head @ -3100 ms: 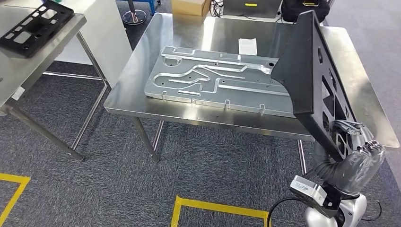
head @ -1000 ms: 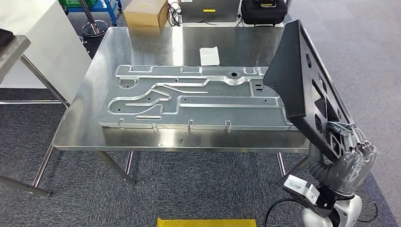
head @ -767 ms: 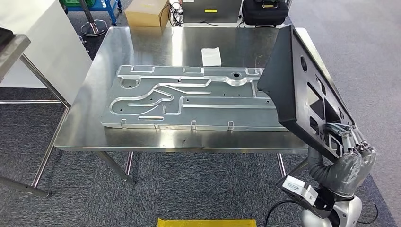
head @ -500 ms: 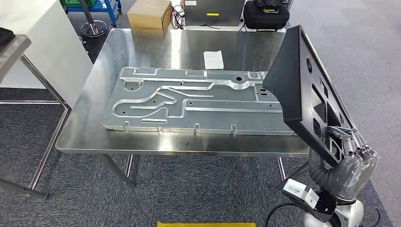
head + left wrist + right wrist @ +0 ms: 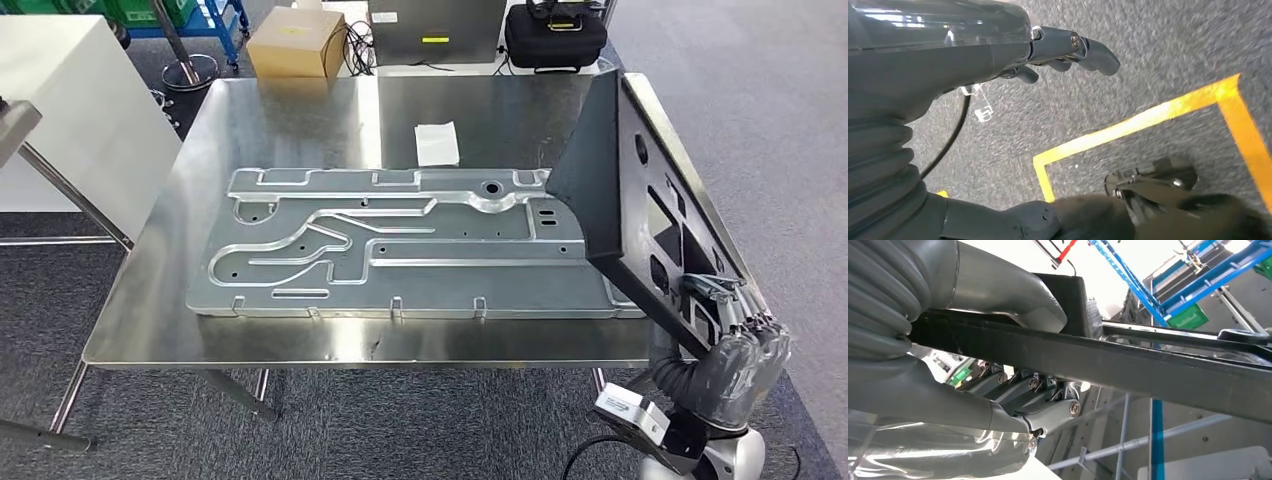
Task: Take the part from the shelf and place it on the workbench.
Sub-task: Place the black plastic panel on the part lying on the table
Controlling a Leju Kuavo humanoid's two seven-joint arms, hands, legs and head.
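Black panel (image 5: pixel 640 200) with cut-out holes, held tilted on edge over the right end of the steel table (image 5: pixel 300 110) — gripped at its lower edge by the right hand (image 5: pixel 735 335), thumb on one face and fingers (image 5: pixel 1048 390) clamped against the other. Below it, flat on the table, a long stamped metal sheet (image 5: pixel 400 245); beyond that, a white paper slip (image 5: pixel 437 143). Left hand (image 5: pixel 998 55) hanging over grey carpet with yellow tape (image 5: pixel 1128 127), fingers loosely curled, holding nothing — open or closed, hard to tell.

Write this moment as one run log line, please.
right hand: grips black part, tilted above workbench right edge | left hand: holds nothing, over carpet | part not yet placed | metal panel on workbench
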